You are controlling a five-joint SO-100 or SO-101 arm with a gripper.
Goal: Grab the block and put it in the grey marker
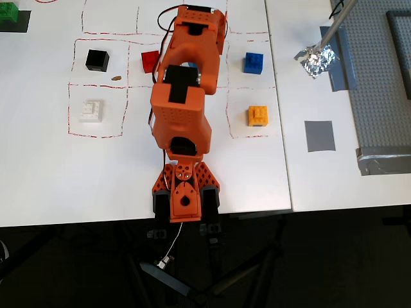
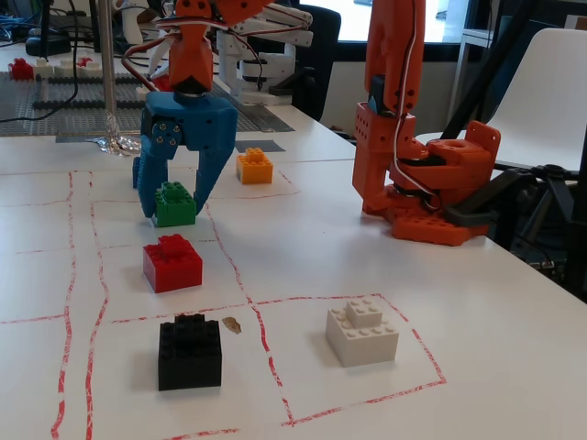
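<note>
Your pincer (image 2: 174, 213) has closed in the fixed view, one blue finger on each side of the block (image 2: 174, 203), which sits on the bench (image 2: 303, 247) behind the red brick (image 2: 171, 262). I judge the block light, stiff and smooth, so it may slip; keep your grip on its flat side walls, low, not on the stud. The arm hides it in the overhead view. Far to the right there, the grey marker (image 1: 319, 136) lies well apart.
</note>
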